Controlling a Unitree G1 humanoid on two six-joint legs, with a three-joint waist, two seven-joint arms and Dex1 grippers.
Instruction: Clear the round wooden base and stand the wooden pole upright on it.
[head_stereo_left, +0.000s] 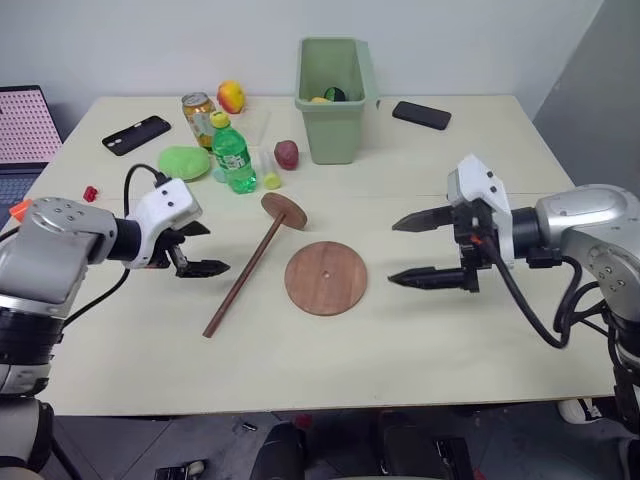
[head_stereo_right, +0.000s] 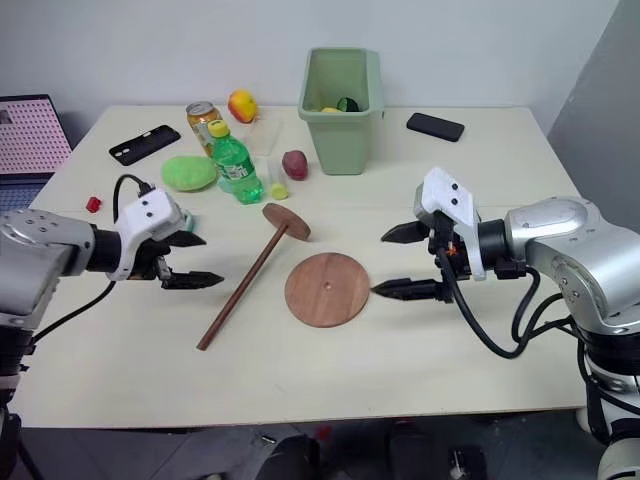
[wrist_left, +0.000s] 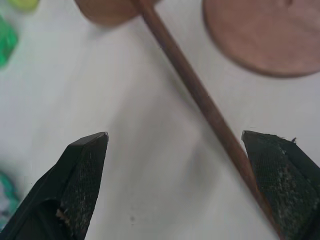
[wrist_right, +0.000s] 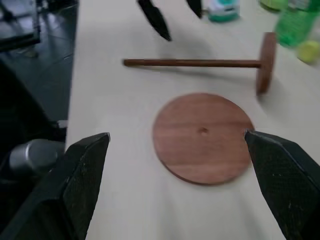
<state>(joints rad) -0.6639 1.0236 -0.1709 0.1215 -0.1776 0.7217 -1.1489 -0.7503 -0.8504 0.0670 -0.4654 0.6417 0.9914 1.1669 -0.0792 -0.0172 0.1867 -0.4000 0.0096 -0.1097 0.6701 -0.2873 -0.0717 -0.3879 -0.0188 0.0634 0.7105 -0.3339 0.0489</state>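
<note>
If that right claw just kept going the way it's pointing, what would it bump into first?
Probably the round wooden base. The right gripper, open, points across and slightly down at it, nothing between. How high it hovers is unclear, so it might pass over towards the wooden pole.

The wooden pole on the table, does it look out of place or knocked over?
Yes. The wooden pole lies flat on the table, left of the round wooden base, not upright; its end disc is tipped on edge. Nothing looks spilled or broken.

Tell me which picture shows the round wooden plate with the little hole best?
The right wrist view: the round wooden base lies whole between that gripper's open fingers, its centre hole plain. Both eye views show it whole but smaller, beside the wooden pole. The left wrist view catches just one edge of it.
</note>
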